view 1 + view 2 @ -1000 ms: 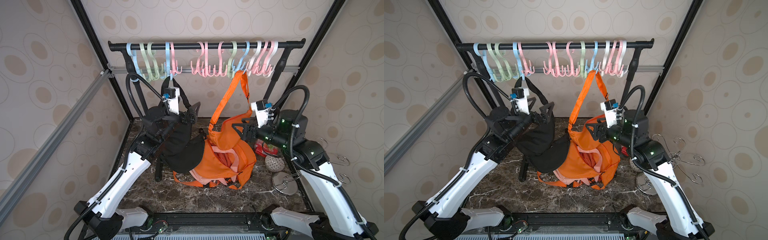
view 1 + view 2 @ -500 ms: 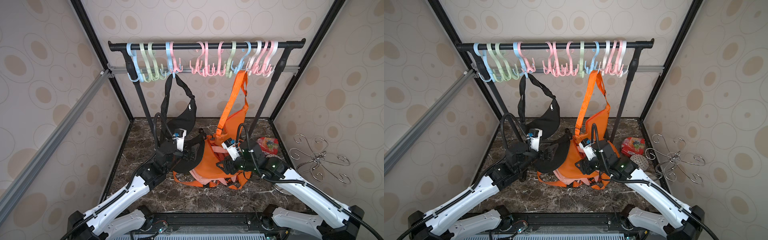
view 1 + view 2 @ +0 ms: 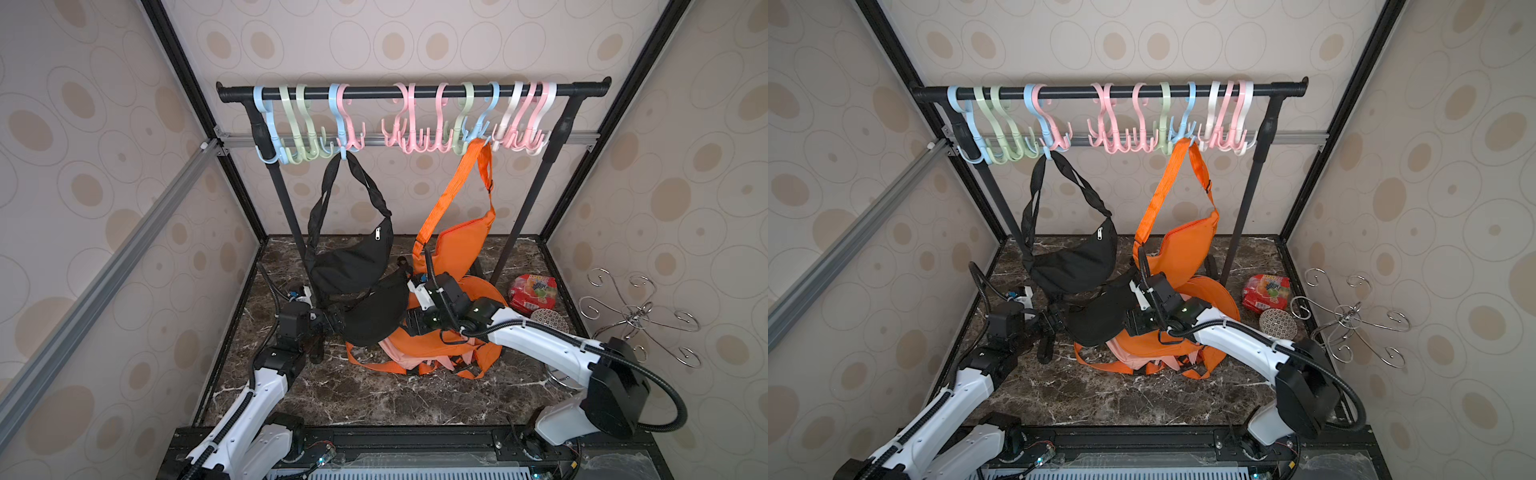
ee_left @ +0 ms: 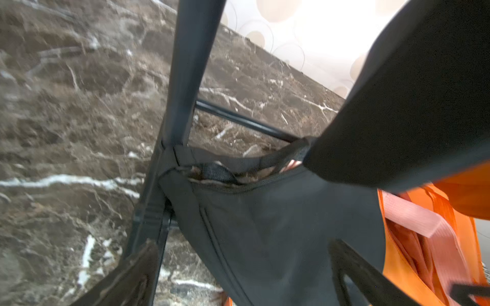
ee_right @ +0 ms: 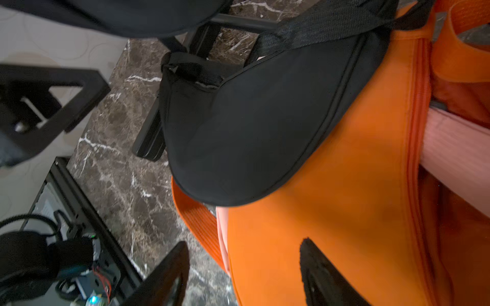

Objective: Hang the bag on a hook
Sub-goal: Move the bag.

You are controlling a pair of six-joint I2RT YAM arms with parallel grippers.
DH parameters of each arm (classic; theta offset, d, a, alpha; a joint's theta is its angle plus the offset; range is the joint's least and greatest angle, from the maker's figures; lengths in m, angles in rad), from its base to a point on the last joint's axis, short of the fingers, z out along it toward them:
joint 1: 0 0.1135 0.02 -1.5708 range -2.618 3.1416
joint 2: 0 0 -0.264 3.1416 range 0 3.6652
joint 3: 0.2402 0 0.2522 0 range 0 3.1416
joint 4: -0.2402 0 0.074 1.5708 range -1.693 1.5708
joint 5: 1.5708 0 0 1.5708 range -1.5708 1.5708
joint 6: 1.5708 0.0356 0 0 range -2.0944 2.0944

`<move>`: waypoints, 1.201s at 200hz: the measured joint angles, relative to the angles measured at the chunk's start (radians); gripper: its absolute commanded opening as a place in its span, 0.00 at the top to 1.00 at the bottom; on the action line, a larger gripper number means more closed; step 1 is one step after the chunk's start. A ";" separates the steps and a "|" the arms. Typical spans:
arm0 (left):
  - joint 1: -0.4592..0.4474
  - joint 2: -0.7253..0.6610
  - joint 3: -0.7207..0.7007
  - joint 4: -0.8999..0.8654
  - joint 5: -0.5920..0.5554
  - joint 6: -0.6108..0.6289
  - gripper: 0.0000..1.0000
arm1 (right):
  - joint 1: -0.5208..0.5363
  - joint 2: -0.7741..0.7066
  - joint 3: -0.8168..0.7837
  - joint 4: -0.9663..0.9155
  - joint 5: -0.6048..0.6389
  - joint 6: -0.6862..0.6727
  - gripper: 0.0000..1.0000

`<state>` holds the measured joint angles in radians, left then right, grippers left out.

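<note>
White links, black joints, ribbed black cables, black left hand, right hand

Right in front of me, the hanging black bag is matt woven cloth, and its zip pull gives a small glint of metal. The orange bag is smooth fabric with a slight sheen, its strap ribbed webbing. Overhead, the hooks are glossy pastel plastic on a matt black metal rail. The surface is polished and looks like veined stone. Off to the side are a shiny wire stand and a glossy snack packet.
</note>
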<state>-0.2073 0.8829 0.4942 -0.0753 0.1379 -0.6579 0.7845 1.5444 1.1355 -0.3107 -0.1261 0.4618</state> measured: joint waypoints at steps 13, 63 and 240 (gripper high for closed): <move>0.004 -0.025 -0.006 0.000 0.016 -0.013 0.00 | 0.000 0.051 0.025 0.008 0.046 0.037 0.34; 0.011 -0.138 -0.006 0.001 0.018 -0.027 0.00 | -0.007 0.216 0.136 0.050 0.103 0.124 0.56; -0.010 -0.175 0.028 -0.029 0.139 0.079 0.02 | -0.005 -0.368 -0.235 -0.106 0.258 0.235 1.00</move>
<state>-0.2169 0.7082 0.5224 -0.1047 0.2768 -0.5793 0.7795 1.1767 0.9005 -0.4168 0.1322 0.6964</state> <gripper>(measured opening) 0.983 0.049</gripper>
